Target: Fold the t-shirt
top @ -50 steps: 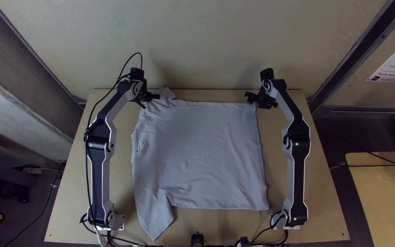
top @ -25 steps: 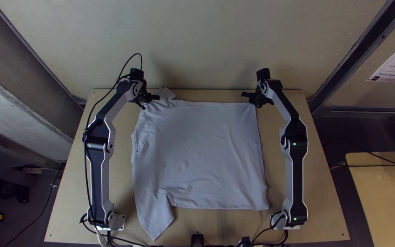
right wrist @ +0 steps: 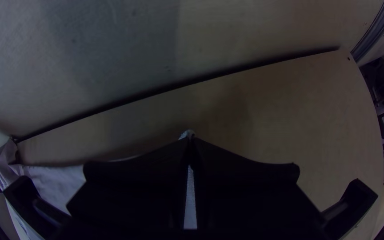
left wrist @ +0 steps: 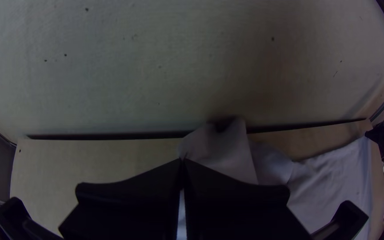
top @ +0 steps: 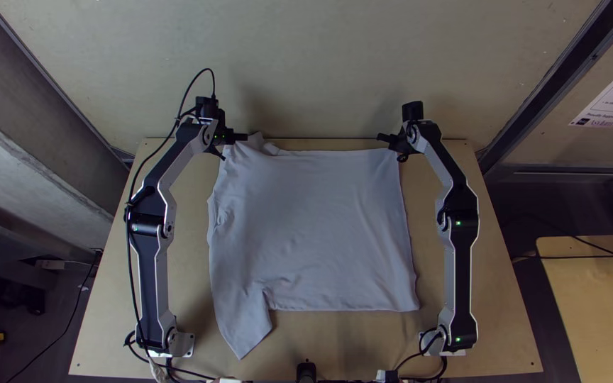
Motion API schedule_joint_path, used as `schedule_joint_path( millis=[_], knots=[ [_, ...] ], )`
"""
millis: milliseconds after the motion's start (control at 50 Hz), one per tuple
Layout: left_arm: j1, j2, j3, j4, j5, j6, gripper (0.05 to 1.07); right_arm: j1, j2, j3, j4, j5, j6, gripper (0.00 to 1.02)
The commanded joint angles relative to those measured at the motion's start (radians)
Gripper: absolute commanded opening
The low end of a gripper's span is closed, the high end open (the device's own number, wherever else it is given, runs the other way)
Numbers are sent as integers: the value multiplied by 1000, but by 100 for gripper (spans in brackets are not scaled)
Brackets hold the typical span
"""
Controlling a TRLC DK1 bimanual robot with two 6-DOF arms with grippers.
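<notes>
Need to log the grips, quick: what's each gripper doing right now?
Left gripper: closed, holding the t-shirt near its far left corner.
Right gripper: closed, holding the t-shirt at its far right corner.

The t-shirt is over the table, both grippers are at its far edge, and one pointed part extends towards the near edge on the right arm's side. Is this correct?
Not the side: the top view shows the pointed part extending towards the near edge on the left arm's side. The t-shirt is over the table, with both grippers at its far edge.
</notes>
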Motion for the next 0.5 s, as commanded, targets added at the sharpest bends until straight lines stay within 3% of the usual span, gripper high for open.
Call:
schedule_joint_path(
  millis=[0,480],
  knots=[
    [9,-13,50,24,5,26,8,-13,-37,31,28,27,-9,2],
    [17,-106,-90,-23,36,32,8,-13,-127,-34,8,33,-39,2]
  ],
)
